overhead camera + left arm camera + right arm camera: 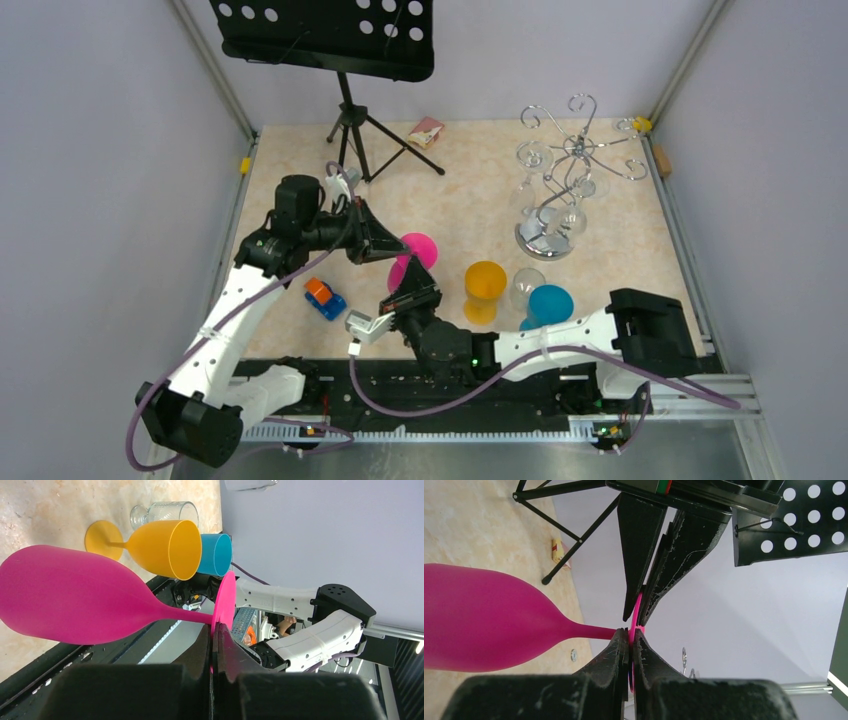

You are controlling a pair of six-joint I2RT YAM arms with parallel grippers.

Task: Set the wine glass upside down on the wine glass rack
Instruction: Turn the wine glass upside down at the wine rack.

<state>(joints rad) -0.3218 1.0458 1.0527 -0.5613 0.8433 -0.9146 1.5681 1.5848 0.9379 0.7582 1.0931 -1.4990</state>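
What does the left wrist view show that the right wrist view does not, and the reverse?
Only the left wrist view: a yellow wine glass, a blue glass and a clear glass. Only the right wrist view: the black music stand, a small box, and the left gripper opposite the right gripper, both shut on one foot. Both: the pink wine glass, held by its foot.
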